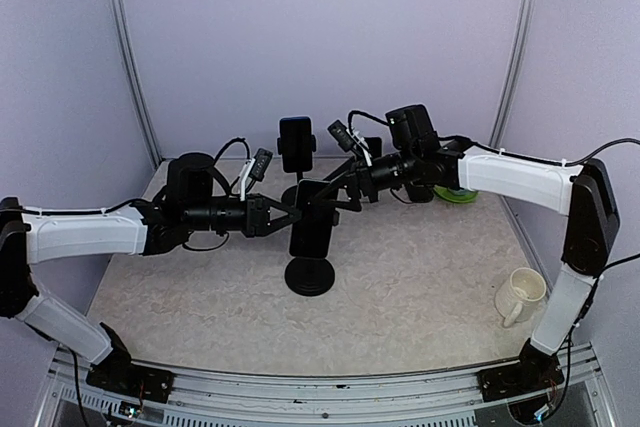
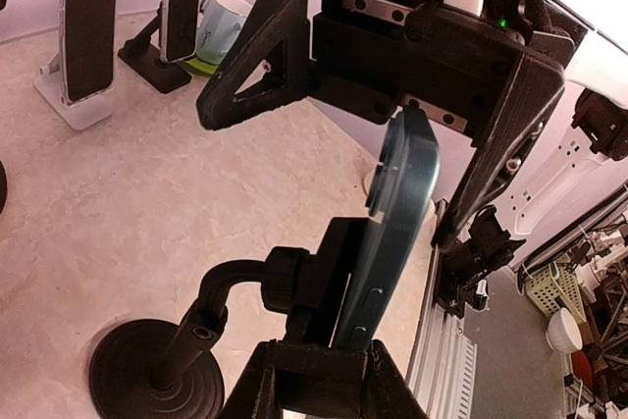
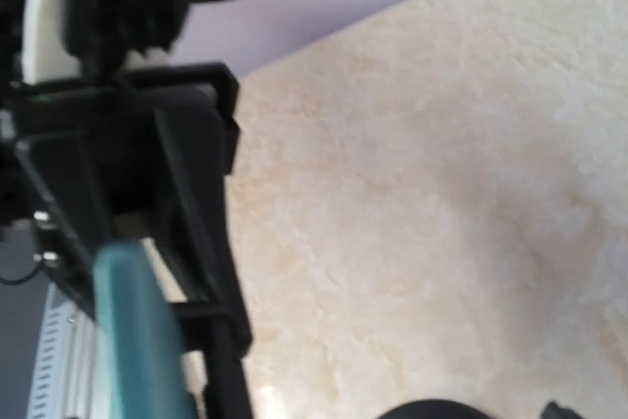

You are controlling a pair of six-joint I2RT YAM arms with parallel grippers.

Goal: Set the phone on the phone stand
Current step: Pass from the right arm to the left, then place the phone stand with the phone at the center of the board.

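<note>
Beige marbled table (image 1: 420,277): slim teal phone (image 2: 392,233) upright in black phone stand (image 1: 310,275); left gripper (image 1: 288,215) clamps the stand, right gripper (image 1: 335,192) gapes wide.

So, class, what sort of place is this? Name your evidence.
Probably a robotics lab test cell: left arm and right arm bolted at the table edge, plain screen walls around it, staged props like a phone on a stand and a mug.
</note>
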